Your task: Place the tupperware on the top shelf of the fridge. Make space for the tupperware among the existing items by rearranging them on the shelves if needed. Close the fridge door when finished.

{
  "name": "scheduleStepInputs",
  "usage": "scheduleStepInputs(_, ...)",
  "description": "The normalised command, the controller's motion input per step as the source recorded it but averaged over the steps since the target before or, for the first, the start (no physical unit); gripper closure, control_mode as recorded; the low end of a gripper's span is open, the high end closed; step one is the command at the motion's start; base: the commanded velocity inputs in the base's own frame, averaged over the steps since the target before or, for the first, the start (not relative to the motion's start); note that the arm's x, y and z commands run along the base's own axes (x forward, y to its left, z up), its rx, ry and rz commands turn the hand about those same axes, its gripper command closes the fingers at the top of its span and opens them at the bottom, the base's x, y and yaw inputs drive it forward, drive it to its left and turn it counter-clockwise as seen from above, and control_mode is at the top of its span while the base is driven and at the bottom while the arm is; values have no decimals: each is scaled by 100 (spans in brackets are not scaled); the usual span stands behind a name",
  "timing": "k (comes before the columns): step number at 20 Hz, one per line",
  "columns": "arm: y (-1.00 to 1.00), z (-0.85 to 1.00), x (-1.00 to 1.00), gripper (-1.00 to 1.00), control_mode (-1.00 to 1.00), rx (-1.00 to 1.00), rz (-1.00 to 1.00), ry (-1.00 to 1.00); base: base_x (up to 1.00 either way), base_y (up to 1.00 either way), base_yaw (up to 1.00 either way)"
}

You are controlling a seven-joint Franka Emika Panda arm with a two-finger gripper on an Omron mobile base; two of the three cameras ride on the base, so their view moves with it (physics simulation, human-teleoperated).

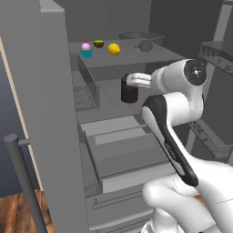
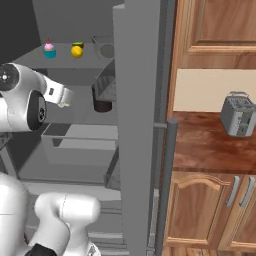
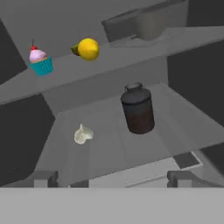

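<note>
The fridge (image 1: 43,113) stands open. On its top shelf (image 1: 132,55) sit a pink cupcake (image 1: 86,49), a halved green fruit (image 1: 98,43), a lemon (image 1: 113,48) and, at the right end, the grey translucent tupperware (image 1: 139,40). The hand view shows the cupcake (image 3: 40,61), lemon (image 3: 89,49) and tupperware (image 3: 144,25) along that shelf. A dark jar (image 3: 138,109) stands on the shelf below. My gripper (image 3: 113,178) is open and holds nothing. It hovers in front of the jar (image 1: 129,89), apart from it. From the right, the gripper (image 2: 67,97) is left of the jar (image 2: 102,99).
A small whitish lump (image 3: 83,134) lies on the second shelf, left of the jar. Grey drawer bins (image 1: 123,145) sit below. The right fridge door (image 2: 140,125) stands open beside a wooden counter with a silver toaster (image 2: 239,115). The left door's bar handle (image 1: 22,177) is near.
</note>
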Motion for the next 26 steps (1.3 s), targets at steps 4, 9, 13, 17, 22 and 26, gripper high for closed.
scheduleStepInputs(4, 13, -40, -83, -100, -100, -30, 42, 35, 0, 0, 0)
scheduleStepInputs(9, -7, -1, -17, -100, -100, -19, 7, 22, 0, 0, 0)
scheduleStepInputs(13, -35, -4, -5, -100, -100, -11, -12, 8, 0, 0, 0)
scheduleStepInputs(17, -7, -1, 5, -100, -100, -2, -10, 2, 0, 0, 0)
scheduleStepInputs(22, 0, 0, 0, -100, 100, 0, 0, 0, -21, 15, 0)
scheduleStepInputs(26, 0, 0, 0, -100, 100, 0, 0, 0, -62, 49, 0)
